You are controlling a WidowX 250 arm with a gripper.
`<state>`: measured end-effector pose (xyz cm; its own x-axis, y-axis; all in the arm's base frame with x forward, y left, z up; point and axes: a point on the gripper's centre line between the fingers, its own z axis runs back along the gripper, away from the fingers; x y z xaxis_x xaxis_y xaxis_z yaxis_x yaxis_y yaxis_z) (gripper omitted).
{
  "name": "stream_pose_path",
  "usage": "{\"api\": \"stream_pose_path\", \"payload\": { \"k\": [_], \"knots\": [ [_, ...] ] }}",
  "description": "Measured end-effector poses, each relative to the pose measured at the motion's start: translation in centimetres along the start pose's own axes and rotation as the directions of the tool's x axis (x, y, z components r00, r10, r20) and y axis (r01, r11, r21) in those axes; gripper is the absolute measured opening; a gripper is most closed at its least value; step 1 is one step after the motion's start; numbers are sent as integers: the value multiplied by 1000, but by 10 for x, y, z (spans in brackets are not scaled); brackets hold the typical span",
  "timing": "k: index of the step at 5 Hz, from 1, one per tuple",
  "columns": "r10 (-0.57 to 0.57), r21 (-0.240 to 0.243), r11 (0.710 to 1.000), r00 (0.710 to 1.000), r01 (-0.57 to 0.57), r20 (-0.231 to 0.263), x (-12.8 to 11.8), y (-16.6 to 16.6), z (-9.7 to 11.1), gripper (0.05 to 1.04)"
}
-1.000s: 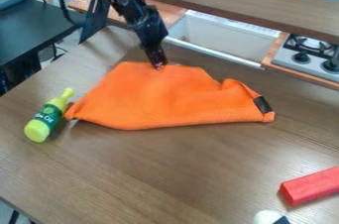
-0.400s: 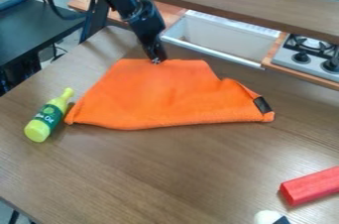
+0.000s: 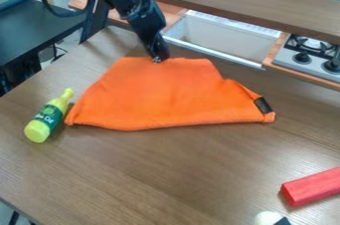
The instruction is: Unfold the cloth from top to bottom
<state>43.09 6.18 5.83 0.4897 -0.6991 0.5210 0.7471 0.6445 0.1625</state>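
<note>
The gripper (image 3: 158,59) hangs down at the far edge of the orange cloth (image 3: 159,94), its tip touching the cloth's upper edge left of the middle. The cloth lies on the wooden table with a broad, nearly straight front edge and a narrower, raised far edge. Its right side slants down to a corner with a black tag (image 3: 263,105). How the tips stand at the fabric is hidden.
Close to the cloth's left corner lies a yellow-green bottle (image 3: 46,120). A red block (image 3: 312,186) is at the lower right, with a white object (image 3: 268,218) below it. Behind the table are a sink (image 3: 222,40) and a stove (image 3: 308,55).
The gripper has moved slightly up, and the cloth's far edge has been lifted with it. The cloth's upper right part has spread out and looks smoother.
</note>
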Motion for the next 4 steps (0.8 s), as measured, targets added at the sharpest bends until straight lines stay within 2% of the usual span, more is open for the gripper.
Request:
{"api": "stream_pose_path", "payload": {
  "k": [1, 3, 4],
  "knots": [
    [-39, -51, 998, 999, 40, 13, 5, -24, -5, 49],
    [-135, -89, 986, 989, 141, 68, 20, -76, 9, 49],
    [-182, -88, 978, 979, 190, 95, 23, -103, 17, 49]
  ]
}}
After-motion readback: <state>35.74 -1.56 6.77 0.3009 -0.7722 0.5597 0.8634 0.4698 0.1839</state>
